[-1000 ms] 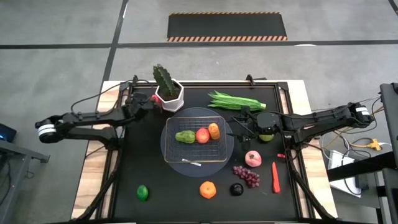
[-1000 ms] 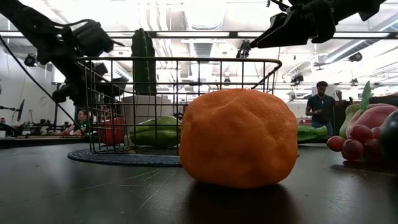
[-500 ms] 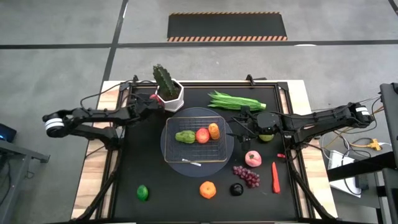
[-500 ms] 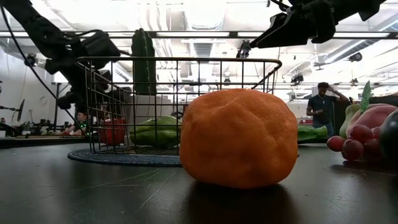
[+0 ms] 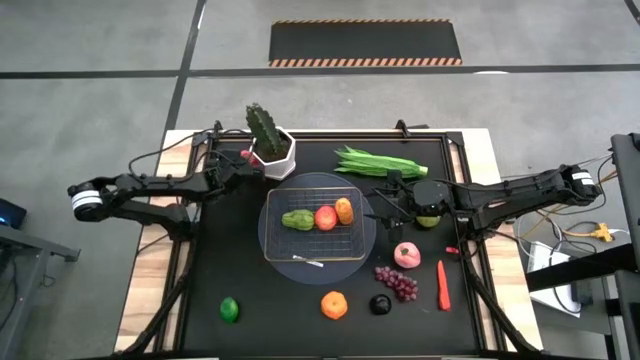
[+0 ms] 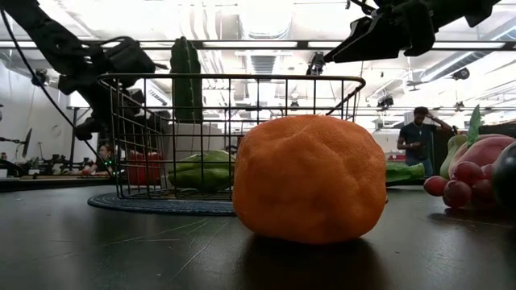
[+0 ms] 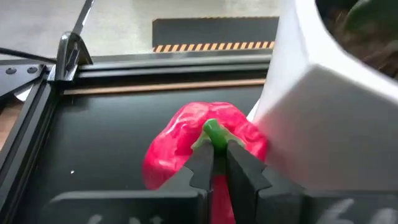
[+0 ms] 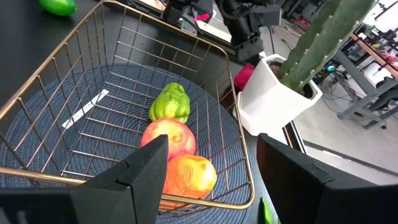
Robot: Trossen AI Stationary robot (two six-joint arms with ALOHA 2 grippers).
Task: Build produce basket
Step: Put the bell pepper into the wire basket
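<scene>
Glossy red pepper (image 7: 202, 146), lumpy with a green stem, pinched by the left end effector (image 7: 216, 163) beside the white pot (image 7: 323, 106).

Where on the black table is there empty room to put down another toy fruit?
The widest bare patch lies between the basket and the lime. Another runs between the lime and the orange. It is crowded around the grapes and chili.

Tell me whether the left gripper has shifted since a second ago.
Yes. In the high view the left gripper has advanced rightward toward the white cactus pot, and its fingers now pinch the red pepper by the green stem.
</scene>
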